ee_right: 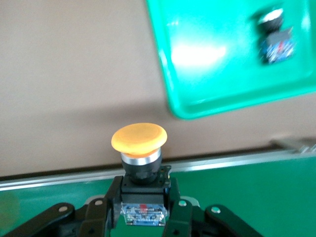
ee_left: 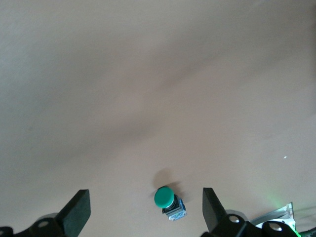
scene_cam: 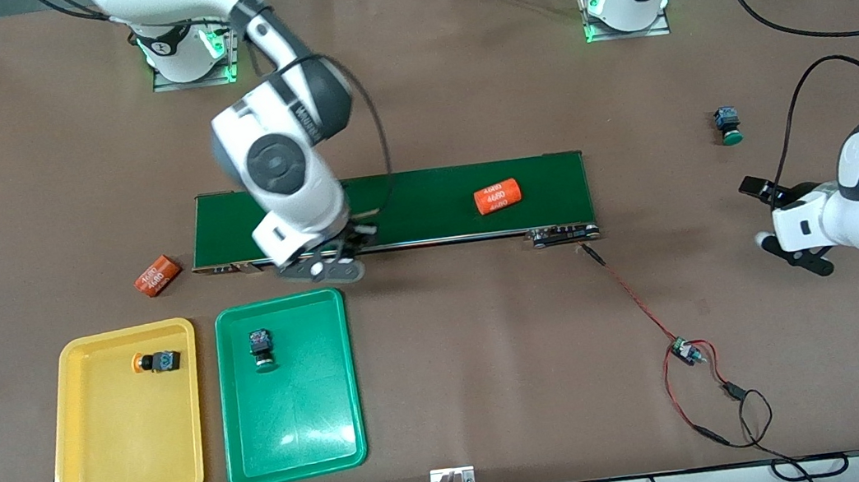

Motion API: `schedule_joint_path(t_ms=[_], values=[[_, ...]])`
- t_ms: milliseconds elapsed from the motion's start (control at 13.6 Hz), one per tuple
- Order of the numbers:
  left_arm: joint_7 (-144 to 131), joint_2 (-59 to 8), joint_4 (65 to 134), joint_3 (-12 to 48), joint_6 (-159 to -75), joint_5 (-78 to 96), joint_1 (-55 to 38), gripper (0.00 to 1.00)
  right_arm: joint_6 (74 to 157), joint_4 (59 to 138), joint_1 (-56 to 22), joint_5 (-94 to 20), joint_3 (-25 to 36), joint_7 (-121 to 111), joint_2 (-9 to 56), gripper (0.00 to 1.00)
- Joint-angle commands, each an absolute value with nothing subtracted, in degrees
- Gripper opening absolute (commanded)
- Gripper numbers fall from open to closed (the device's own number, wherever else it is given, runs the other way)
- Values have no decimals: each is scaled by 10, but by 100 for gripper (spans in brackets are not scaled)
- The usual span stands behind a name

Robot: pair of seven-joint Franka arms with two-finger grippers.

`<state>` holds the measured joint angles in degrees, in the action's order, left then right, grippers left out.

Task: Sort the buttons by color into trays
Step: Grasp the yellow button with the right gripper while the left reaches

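My right gripper (scene_cam: 347, 245) hangs over the conveyor belt's front edge, just above the green tray's (scene_cam: 313, 430) corner. In the right wrist view it (ee_right: 143, 200) is shut on the dark body of a yellow-orange button (ee_right: 139, 143), cap pointing outward. One green button (scene_cam: 261, 349) lies in the green tray. A yellow-orange button (scene_cam: 155, 362) lies in the yellow tray (scene_cam: 101, 458). Another green button (scene_cam: 728, 125) lies on the bare table toward the left arm's end. My left gripper (scene_cam: 760, 216) stands open a short way from it, with that button (ee_left: 168, 201) showing between the fingers.
A long dark green conveyor belt (scene_cam: 407, 194) crosses the middle and carries an orange numbered cylinder (scene_cam: 498, 197). A second orange cylinder (scene_cam: 157, 276) lies on the table off the belt's end. Red and black wires with a small board (scene_cam: 686, 352) trail from the belt toward the front edge.
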<state>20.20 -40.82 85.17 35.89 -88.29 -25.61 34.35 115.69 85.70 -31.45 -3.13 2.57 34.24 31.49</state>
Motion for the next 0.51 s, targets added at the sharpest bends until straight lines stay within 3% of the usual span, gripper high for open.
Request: schedule_joint_path(t_ms=[0, 147, 440], values=[[166, -334, 889, 217, -903, -177, 250, 100, 1147, 853, -252, -27, 18, 223, 313, 0], [164, -274, 967, 130, -962, -123, 208, 100, 1148, 853, -205, -27, 18, 112, 318, 0], [171, -180, 1165, 51, -1092, -106, 168, 100, 1160, 845, -121, -17, 18, -113, 350, 0]])
